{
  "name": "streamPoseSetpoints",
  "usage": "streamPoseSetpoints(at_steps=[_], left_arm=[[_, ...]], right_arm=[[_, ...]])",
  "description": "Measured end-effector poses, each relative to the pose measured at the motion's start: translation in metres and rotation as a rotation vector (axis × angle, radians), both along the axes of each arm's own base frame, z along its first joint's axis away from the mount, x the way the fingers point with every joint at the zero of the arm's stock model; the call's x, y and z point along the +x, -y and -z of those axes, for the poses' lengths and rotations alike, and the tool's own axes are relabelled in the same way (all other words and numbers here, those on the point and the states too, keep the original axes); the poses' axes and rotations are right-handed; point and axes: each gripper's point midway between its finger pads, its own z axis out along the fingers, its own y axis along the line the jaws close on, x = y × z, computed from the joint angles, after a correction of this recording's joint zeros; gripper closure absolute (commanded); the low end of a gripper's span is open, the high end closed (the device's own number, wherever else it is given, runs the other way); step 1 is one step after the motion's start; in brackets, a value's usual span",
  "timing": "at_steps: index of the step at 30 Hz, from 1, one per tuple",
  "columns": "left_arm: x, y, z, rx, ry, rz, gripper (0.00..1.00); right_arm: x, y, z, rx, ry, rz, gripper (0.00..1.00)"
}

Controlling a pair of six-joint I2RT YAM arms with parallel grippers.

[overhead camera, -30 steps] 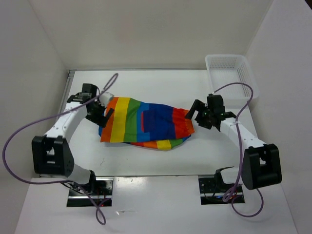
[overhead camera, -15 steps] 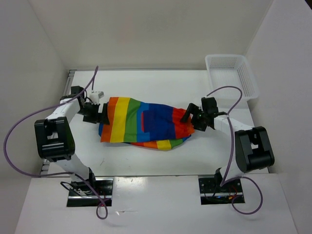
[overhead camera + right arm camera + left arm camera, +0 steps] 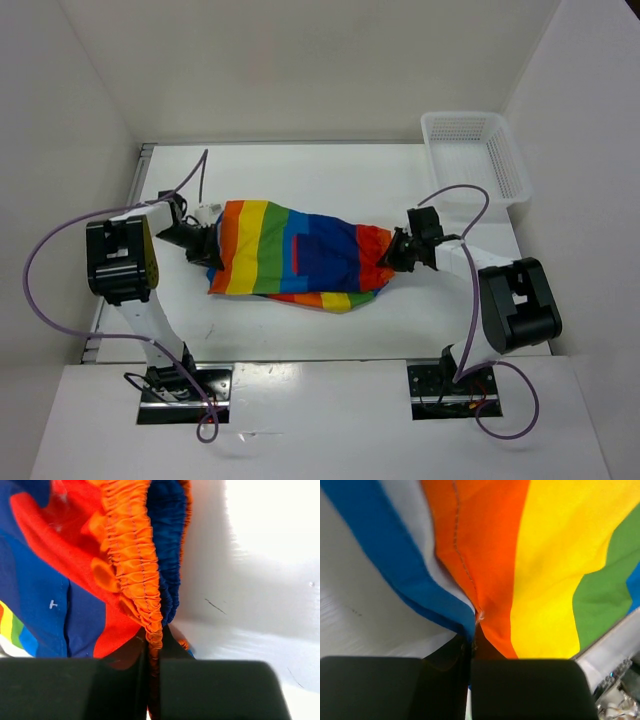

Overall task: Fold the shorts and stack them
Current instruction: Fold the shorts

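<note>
Shorts lie rumpled in the middle of the surface, stripes left to right: orange, yellow, green, blue, navy, red. Left pincer is at their left edge, fingers pressed together on the fabric where an orange panel meets a blue one. Right pincer is at the right edge, pinching the gathered orange elastic waistband, with a blue gathered band just beside it. White mesh basket sits at the far right corner, well apart from the shorts.
</note>
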Motion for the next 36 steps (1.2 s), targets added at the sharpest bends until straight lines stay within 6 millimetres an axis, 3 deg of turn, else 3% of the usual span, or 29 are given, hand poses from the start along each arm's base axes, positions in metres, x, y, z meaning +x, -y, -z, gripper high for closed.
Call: streamPoseSetpoints(at_steps=[3,5,8,10,12,14,16,21,25,27,29,32,34,36], left_arm=[[0.003,0.001,-0.009,-0.022,-0.007,0.028,1.0],[0.018,-0.002,-0.03,-0.028,0.038,0.048,1.0],[0.07,-0.015,-0.09,0.03,0.264,0.075,1.0],[0.09,-0.021,-0.142,0.084,0.43,0.083,1.0],[0.089,-0.022,-0.187,0.124,0.555,0.094,1.0],[0.077,-0.019,-0.216,0.138,0.622,0.1,1.0],[0.063,-0.015,-0.228,0.128,0.636,0.106,1.0],[0.037,-0.003,-0.235,0.067,0.59,0.123,1.0],[0.029,-0.01,-0.273,0.044,0.628,0.105,1.0],[0.031,-0.017,-0.298,0.068,0.685,0.089,1.0],[0.031,-0.021,-0.311,0.088,0.703,0.07,1.0],[0.038,-0.026,-0.298,0.087,0.63,0.031,1.0],[0.055,-0.03,-0.273,0.054,0.537,-0.004,0.99],[0.084,-0.035,-0.239,0.02,0.426,-0.044,0.98]], right_arm=[[0.004,-0.002,-0.006,-0.001,0.004,-0.02,1.0],[0.018,-0.005,-0.023,-0.008,0.028,-0.044,1.0],[0.057,-0.012,-0.075,-0.002,0.175,-0.066,1.0],[0.072,-0.014,-0.116,0.007,0.291,-0.07,1.0],[0.071,-0.011,-0.149,0.015,0.378,-0.068,1.0],[0.062,-0.008,-0.179,0.026,0.449,-0.064,1.0],[0.051,-0.005,-0.204,0.037,0.506,-0.06,1.0],[0.021,-0.002,-0.245,0.069,0.601,-0.07,1.0],[0.004,-0.008,-0.259,0.123,0.615,-0.097,1.0],[0.001,-0.011,-0.261,0.15,0.604,-0.103,1.0],[-0.002,-0.014,-0.259,0.176,0.58,-0.104,1.0],[-0.003,-0.018,-0.242,0.201,0.529,-0.099,1.0],[0.004,-0.021,-0.218,0.205,0.46,-0.091,1.0],[0.024,-0.025,-0.193,0.197,0.39,-0.083,1.0]])
